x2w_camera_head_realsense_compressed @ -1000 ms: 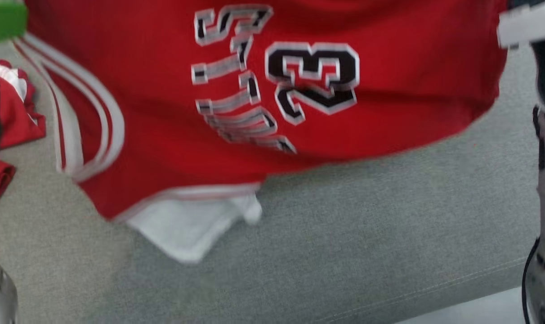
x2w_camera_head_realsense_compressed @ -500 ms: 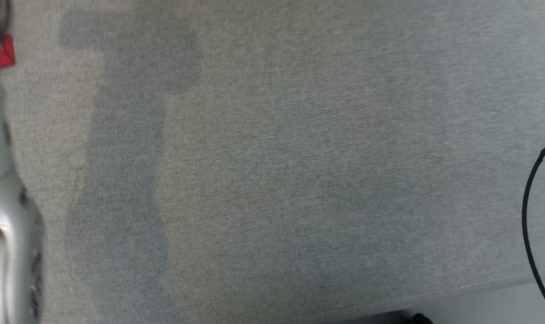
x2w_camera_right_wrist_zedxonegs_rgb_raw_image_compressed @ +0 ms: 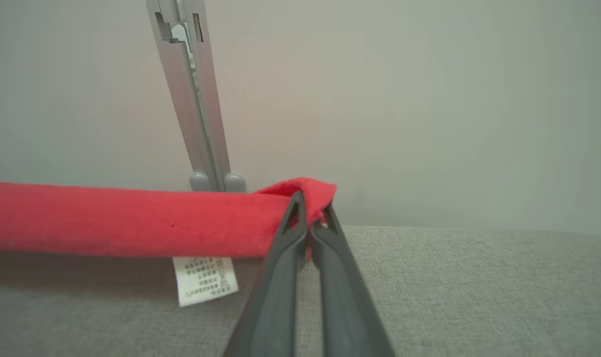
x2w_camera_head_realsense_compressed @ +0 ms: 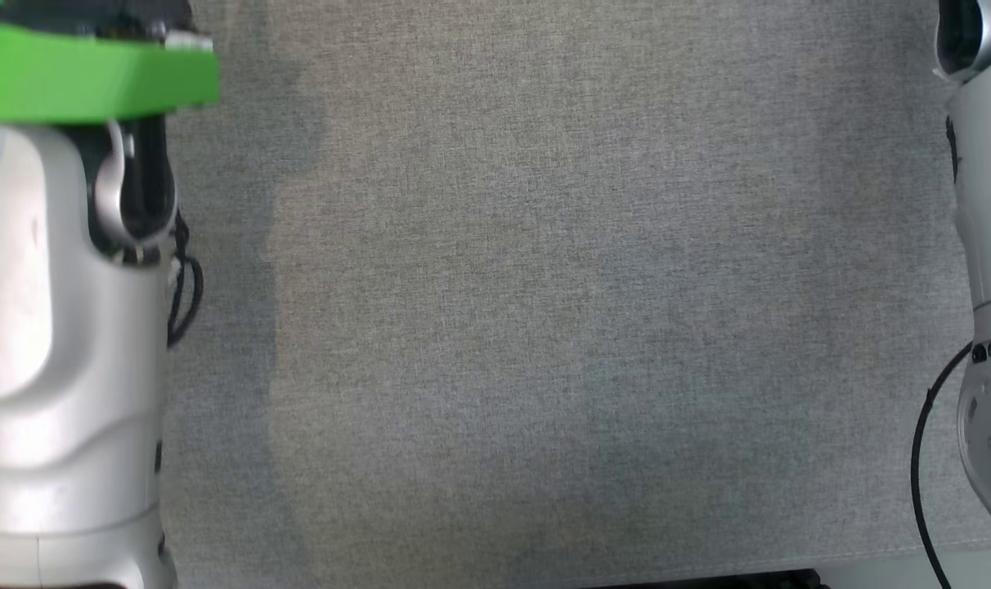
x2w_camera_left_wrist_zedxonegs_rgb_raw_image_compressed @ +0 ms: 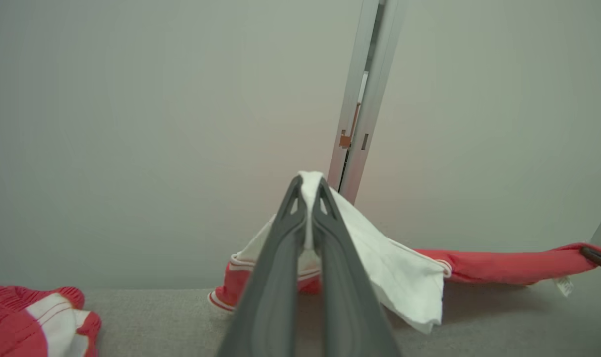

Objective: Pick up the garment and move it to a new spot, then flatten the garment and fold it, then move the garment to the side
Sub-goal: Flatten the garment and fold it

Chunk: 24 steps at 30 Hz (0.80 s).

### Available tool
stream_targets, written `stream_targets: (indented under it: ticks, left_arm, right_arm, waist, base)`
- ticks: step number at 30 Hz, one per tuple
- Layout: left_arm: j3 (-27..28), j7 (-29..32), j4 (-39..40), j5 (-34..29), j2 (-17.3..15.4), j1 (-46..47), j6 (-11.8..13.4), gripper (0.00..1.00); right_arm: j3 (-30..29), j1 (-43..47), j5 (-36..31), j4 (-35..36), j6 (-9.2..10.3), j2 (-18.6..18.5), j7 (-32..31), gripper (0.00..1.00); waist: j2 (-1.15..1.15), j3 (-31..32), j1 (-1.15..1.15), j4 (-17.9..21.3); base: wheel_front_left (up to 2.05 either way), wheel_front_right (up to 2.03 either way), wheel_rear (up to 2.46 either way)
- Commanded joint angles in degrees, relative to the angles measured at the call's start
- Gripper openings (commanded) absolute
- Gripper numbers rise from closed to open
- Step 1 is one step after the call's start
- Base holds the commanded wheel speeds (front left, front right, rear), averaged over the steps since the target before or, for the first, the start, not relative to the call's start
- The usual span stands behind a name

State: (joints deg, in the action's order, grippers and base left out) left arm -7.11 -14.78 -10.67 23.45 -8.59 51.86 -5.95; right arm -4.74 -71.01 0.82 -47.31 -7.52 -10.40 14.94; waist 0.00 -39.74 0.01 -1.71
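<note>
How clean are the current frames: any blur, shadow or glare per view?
Head view: sharp, weave of the grey fabric surface resolved, soft darker shadow band beside the left forearm. Left wrist view: left gripper and the red jersey it pinches clear, wall evenly lit. Right wrist view: right gripper clear, care label print too soft to read, shadow under the jersey.

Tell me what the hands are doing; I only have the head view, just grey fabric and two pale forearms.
Observer: The left hand is shut on a white fold of the red and white fabric jersey.
Operator: And the right?
Observer: The right hand is shut on the jersey's red edge; the cloth stretches between both hands.
Operator: Anything else nearby?
Observer: A second crumpled red and white garment lies on the grey fabric surface, lower left in the left wrist view.
</note>
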Motion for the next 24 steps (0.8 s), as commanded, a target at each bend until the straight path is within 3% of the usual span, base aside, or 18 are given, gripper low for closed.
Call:
stream_targets:
  ticks: [1, 13, 24]
  left_arm:
    - [0.6, -0.5, 2.1, 0.1, -0.7, -2.7, -0.2, 0.00]
    - [4.8, -0.5, 17.7, -1.1, 2.6, -28.4, -0.6, 0.00]
    - [4.1, -0.3, 25.2, -0.5, 4.7, -52.8, -1.0, 0.00]
  right_arm:
    - [0.0, 2.2, 1.3, 1.7, 0.06, -0.7, 0.3, 0.00]
    - [2.0, 23.2, 10.0, 17.8, 0.07, 1.9, 0.3, 0.00]
    - [0.5, 47.6, 12.3, 31.6, 0.07, 5.1, 0.3, 0.00]
  waist:
    - [0.00, 1.2, -0.01, 0.5]
    - [0.00, 11.6, -0.01, 2.7]
    - [0.00, 24.9, -0.01, 4.0]
  base:
    - [0.00, 0.00, 0.00]
    - [0.00, 0.00, 0.00]
    - [0.00, 0.00, 0.00]
